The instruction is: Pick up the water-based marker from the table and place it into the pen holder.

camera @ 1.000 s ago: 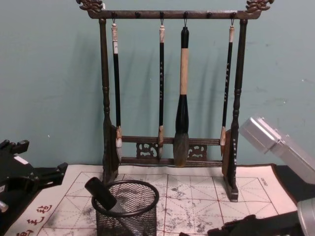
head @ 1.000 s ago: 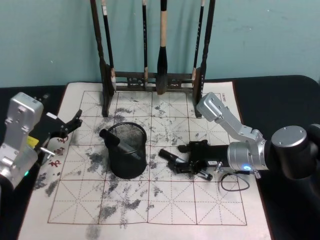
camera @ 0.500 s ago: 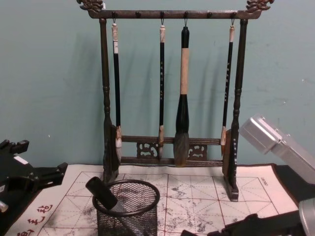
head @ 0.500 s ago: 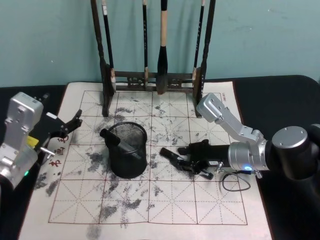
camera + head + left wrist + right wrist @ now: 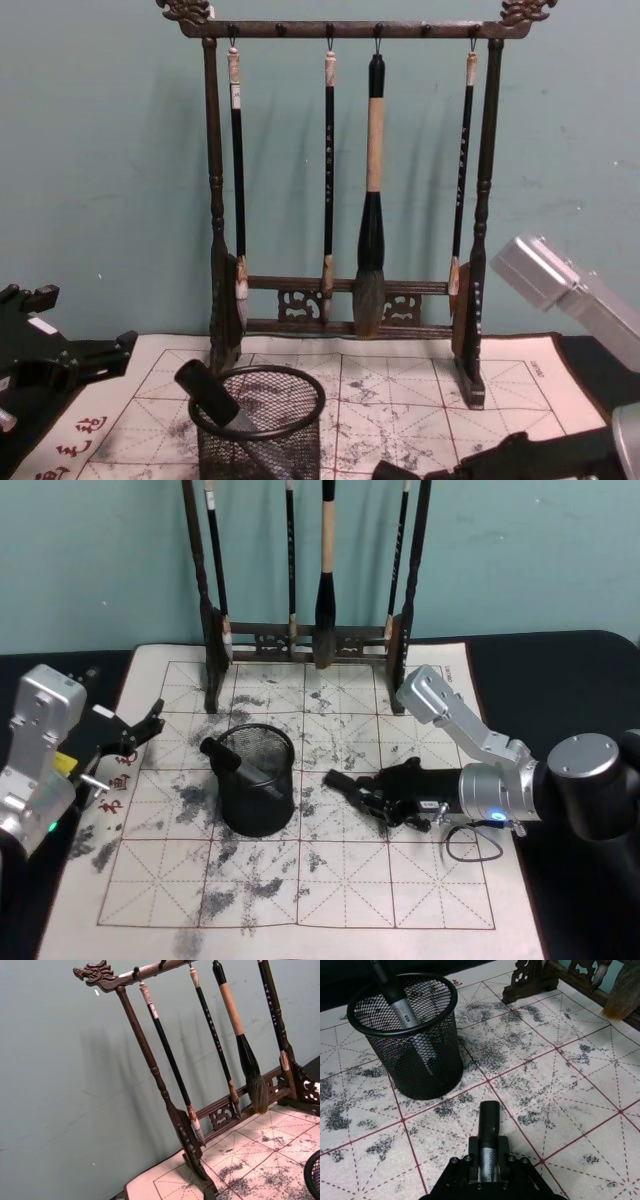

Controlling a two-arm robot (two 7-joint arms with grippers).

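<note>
Because the water-based marker (image 5: pixel 489 1127) lies along the right gripper's (image 5: pixel 489 1154) own reach, its long axis points from the jaws toward the pen holder (image 5: pixel 415 1060), cap first. The jaws are closed narrow on the silver barrel, and the black cap sticks out in front, near the holder's foot but apart from it. The holder stands on the table (image 5: pixel 340 890) to the left of this gripper, and the two grippers are about equally near it; the left gripper (image 5: pixel 130 735) is parked at the mat's left edge. I judge the move needs a lift above the rim and a tilt toward upright. The right wrist view shows the grip, while the chest view shows the rim's height and another marker (image 5: pixel 205 390) leaning inside. Whether the held marker is clear of the mat I cannot tell
</note>
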